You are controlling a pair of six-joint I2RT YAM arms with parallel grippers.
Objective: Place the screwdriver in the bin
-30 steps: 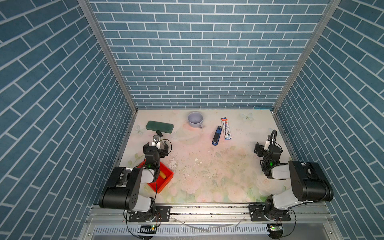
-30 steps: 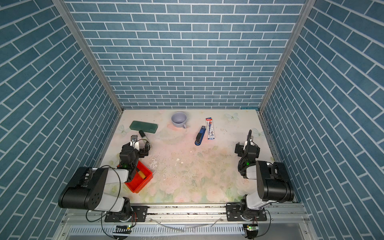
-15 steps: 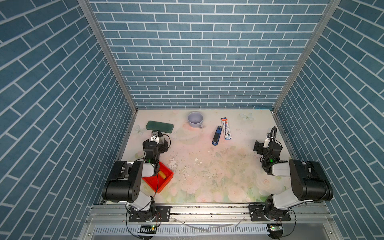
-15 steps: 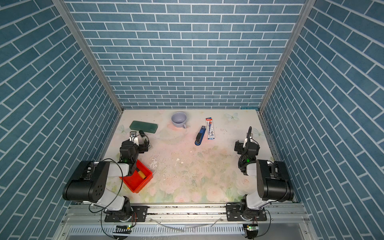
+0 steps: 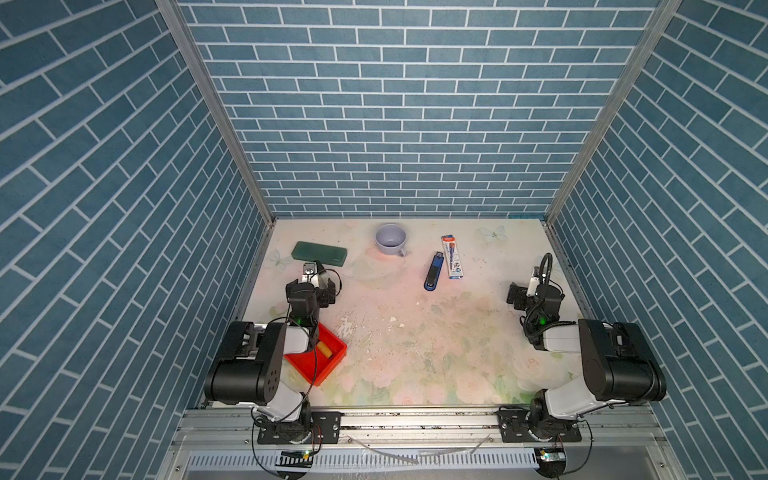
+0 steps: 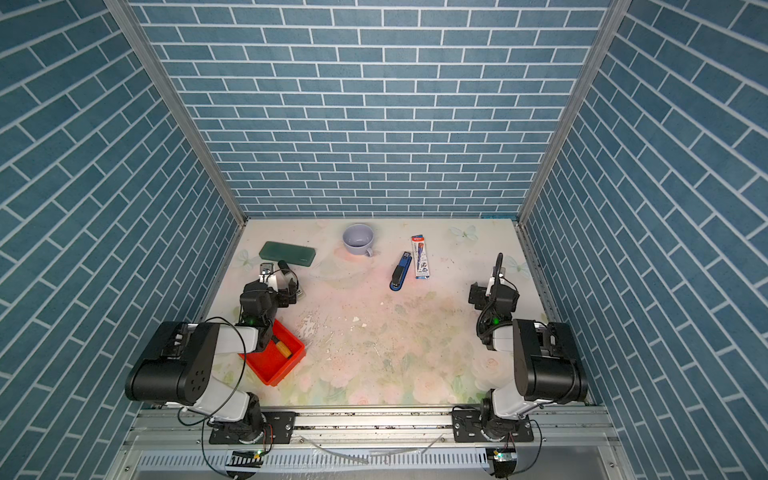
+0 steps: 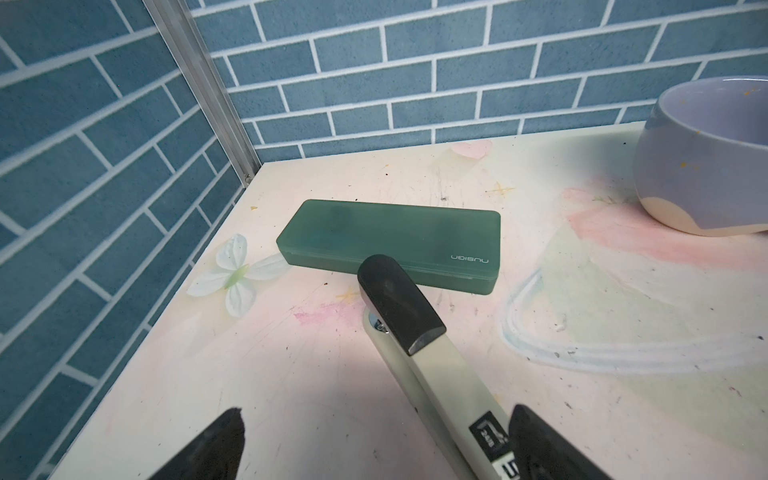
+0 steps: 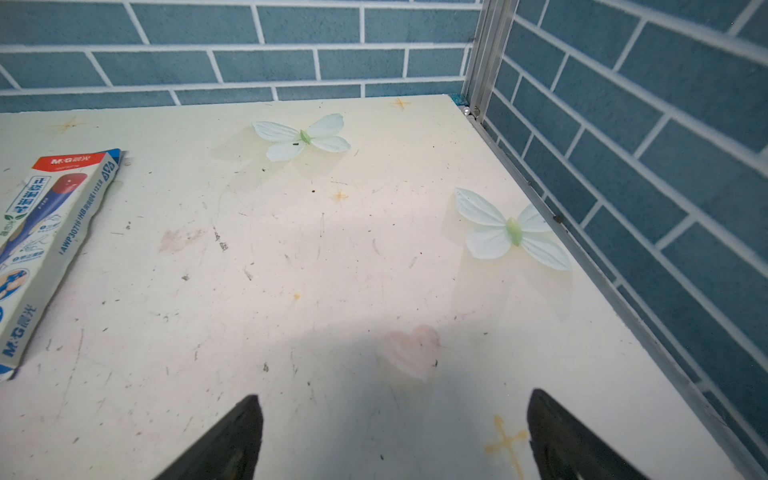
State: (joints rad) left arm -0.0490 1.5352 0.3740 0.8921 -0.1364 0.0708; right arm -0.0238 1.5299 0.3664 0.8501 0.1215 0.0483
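Both top views: screwdriver [image 5: 323, 348] inside bin [image 5: 305, 366]

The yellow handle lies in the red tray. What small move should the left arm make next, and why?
Probably draw the left gripper back toward its base and rest. The screwdriver lies inside the bin, the left gripper is open and empty, and the right gripper is too, so nothing seems left to carry.

Red bin [image 5: 328, 363]; yellow-orange screwdriver [image 5: 323, 348]; dark green case [image 7: 390, 241]; lavender cup [image 5: 390, 240]; blue-black stapler [image 5: 433, 272]; teal brick-pattern walls [image 5: 395, 124].
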